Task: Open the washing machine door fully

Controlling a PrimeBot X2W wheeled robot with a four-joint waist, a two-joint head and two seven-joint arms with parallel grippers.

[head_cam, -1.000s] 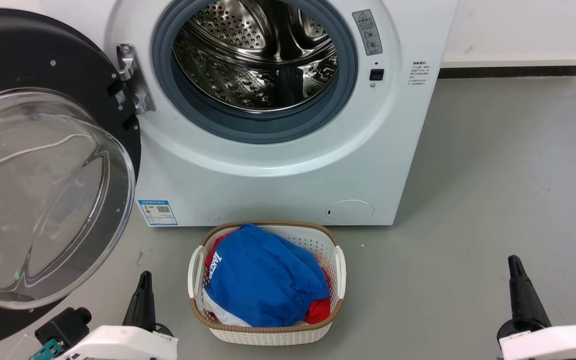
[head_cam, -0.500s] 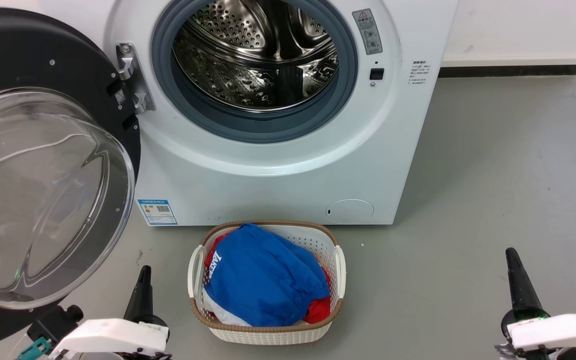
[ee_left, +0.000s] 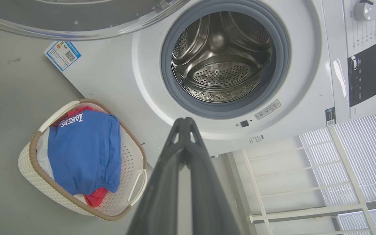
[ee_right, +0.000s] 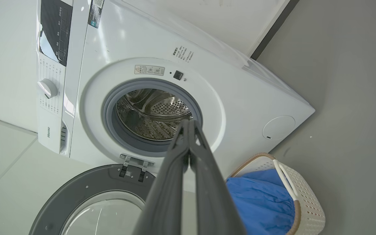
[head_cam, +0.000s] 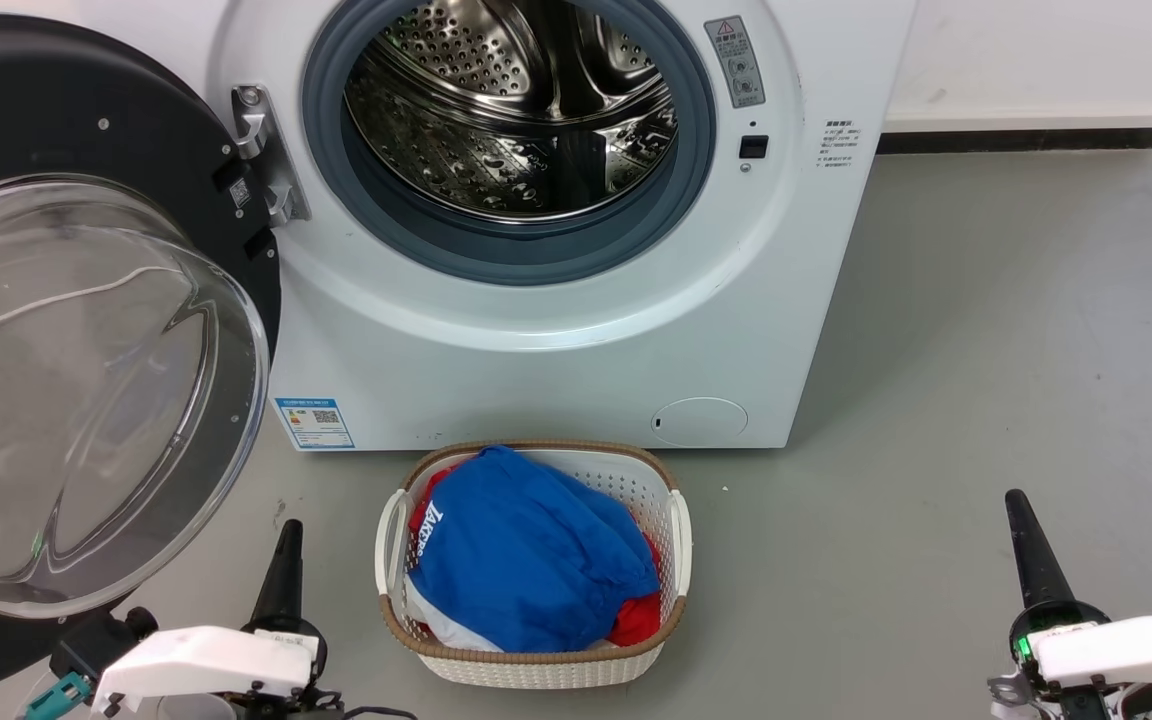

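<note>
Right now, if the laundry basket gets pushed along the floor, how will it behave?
Probably slides rather than tips: the basket looks low and wide on smooth floor. Likely light, heaped with soft clothes. Its perforated plastic wall may flex.

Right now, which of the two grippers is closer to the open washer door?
The left gripper, by the lower rim of the washing machine door; the right gripper is far off, beyond the laundry basket.

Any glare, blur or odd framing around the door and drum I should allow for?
Head view: pale streak reflections on the washing machine door glass, drum sharp. Left wrist view: the washing machine appears turned sideways; left tool soft near the lens. Right wrist view: glare on the control panel.
</note>
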